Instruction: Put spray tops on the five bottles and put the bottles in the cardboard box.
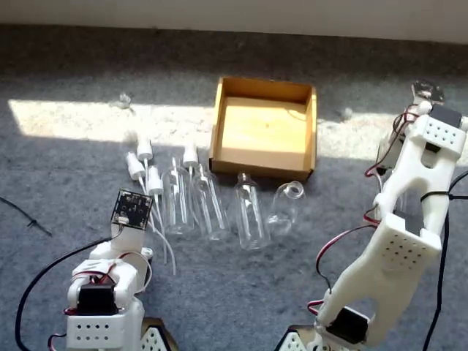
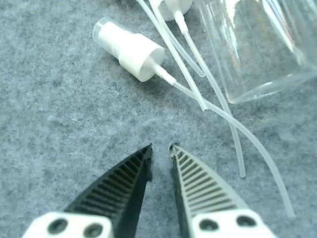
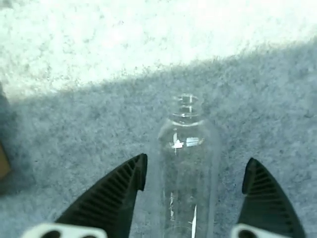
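Observation:
My left gripper (image 2: 161, 148) hovers low over the grey carpet, its fingers nearly together with nothing between them. Just ahead lies a white spray top (image 2: 130, 49) with a long dip tube, beside the base of a clear bottle (image 2: 257, 44). My right gripper (image 3: 195, 163) stands open around another clear bottle (image 3: 188, 144) that lies uncapped on the carpet. Several clear bottles (image 1: 248, 208) lie in a row in front of the cardboard box (image 1: 219, 124). Several spray tops (image 1: 145, 151) lie to their left. The left arm (image 1: 110, 285) is at the lower left, the right arm (image 1: 409, 219) at the right.
A sunlit strip of carpet (image 1: 66, 117) runs across the back beside the box. A black cable (image 1: 29, 219) lies at the left edge. Loose dip tubes (image 2: 237, 134) curve over the carpet near the left gripper.

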`<state>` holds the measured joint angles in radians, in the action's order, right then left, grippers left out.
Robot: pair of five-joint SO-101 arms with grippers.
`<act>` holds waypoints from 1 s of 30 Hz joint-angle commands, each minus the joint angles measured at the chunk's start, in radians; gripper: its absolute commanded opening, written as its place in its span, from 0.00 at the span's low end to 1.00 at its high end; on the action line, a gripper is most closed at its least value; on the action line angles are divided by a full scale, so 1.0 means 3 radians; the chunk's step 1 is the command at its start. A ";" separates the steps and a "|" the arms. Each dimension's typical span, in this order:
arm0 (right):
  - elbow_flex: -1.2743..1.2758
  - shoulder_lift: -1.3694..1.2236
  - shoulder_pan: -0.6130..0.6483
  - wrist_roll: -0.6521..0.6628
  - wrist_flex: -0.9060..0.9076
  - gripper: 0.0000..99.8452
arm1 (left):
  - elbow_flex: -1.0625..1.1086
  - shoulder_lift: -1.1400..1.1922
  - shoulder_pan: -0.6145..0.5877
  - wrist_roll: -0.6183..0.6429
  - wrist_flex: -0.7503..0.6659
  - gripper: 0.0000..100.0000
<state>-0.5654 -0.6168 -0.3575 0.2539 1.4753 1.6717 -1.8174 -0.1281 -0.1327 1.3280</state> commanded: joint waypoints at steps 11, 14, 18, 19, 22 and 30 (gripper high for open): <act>-0.0171 -0.0442 0.0090 -0.0020 -0.0141 0.28 | 0.0079 -0.0033 0.0038 -0.0020 -0.0010 0.07; -0.0176 -0.0570 0.0074 -0.0020 -0.0161 0.28 | 0.0079 -0.0033 0.0038 -0.0020 -0.0010 0.07; -0.0176 -0.0591 0.0074 -0.0020 -0.0166 0.28 | 0.0079 -0.0033 0.0038 -0.0020 -0.0010 0.07; -0.0176 -0.0586 0.0074 -0.0020 -0.0166 0.28 | 0.0079 -0.0033 0.0038 -0.0020 -0.0010 0.07; -0.0182 -0.0586 0.0074 -0.0020 -0.0166 0.28 | 0.0079 -0.0033 0.0038 -0.0020 -0.0010 0.07; -0.0448 -0.0606 0.0079 -0.0020 -0.0146 0.28 | 0.0079 -0.0033 0.0038 -0.0020 -0.0010 0.07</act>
<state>-0.6160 -0.8071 -0.3391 0.2524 1.4385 1.6717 -1.8174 -0.1281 -0.1327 1.3280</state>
